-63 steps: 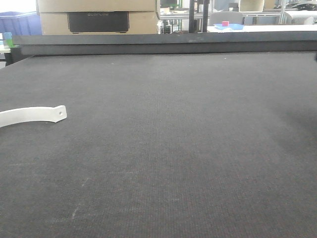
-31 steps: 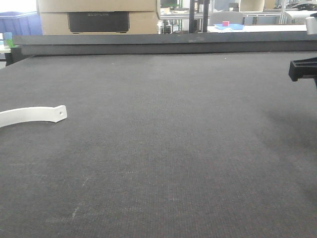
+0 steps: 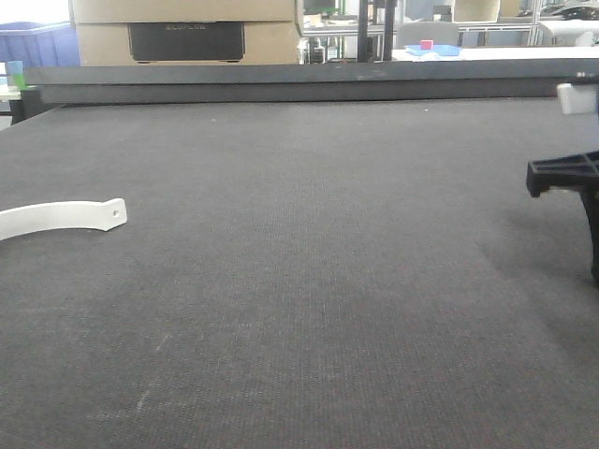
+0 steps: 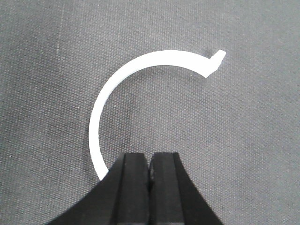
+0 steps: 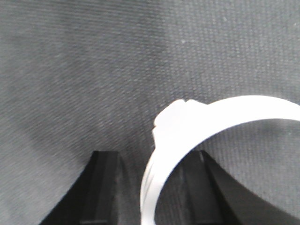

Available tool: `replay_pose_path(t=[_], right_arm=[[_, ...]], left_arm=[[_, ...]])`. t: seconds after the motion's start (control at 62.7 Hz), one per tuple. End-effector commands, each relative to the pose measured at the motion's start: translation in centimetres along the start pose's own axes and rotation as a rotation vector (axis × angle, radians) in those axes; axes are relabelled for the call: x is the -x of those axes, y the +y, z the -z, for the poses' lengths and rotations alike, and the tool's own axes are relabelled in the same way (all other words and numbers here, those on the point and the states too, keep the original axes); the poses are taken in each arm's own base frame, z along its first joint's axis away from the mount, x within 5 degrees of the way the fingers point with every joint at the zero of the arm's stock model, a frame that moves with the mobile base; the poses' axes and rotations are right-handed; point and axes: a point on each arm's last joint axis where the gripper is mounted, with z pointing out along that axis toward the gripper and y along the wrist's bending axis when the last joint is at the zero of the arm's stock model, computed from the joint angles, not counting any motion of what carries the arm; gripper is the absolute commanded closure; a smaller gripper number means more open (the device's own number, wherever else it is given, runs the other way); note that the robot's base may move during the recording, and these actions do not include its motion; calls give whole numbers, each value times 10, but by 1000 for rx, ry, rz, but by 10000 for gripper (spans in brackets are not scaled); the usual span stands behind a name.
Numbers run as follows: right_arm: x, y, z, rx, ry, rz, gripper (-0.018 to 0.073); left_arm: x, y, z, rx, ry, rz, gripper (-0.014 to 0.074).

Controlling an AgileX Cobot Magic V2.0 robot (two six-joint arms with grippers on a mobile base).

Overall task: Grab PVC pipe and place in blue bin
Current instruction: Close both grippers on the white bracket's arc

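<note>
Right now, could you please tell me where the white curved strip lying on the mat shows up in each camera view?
Front view: white curved strip at the left edge, mid-height, flat on the mat.
Left wrist: likely the same strip, arcing mid-frame above the shut left gripper.
Right wrist: not identifiable; a similar white curve sits near the right gripper, probably another piece.
Shared landmark: the dark woven mat.

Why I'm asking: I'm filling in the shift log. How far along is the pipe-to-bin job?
Done: nothing looks binned yet. In hand: the right gripper grips one white curved piece clear of the table. Left: carrying it to a bin, then the second curved piece lying under the shut, empty left gripper. A blue container shows only far behind the table.
</note>
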Motion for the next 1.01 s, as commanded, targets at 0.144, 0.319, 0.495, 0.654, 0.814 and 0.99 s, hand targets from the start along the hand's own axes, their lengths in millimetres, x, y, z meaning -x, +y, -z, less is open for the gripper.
replay_pose_path(t=[0.144, 0.319, 0.495, 0.654, 0.814, 0.99], right_arm=[[2, -1, -4, -6, 15, -13, 476], [2, -1, 2, -17, 34, -11, 727], [4, 5, 36, 24, -53, 92, 727], [-1, 13, 80, 87, -197, 220, 727], [-3, 14, 100, 133, -290, 233, 727], [-4, 14, 101, 134, -293, 232, 727]], left_arm=[[2, -1, 1, -8, -14, 6, 707], [1, -1, 1, -9, -2, 7, 707], [4, -1, -1, 10, 135, -6, 707], [21, 5, -24, 87, 236, -55, 707], [35, 13, -56, 151, 304, -99, 707], [41, 15, -81, 157, 331, -102, 707]])
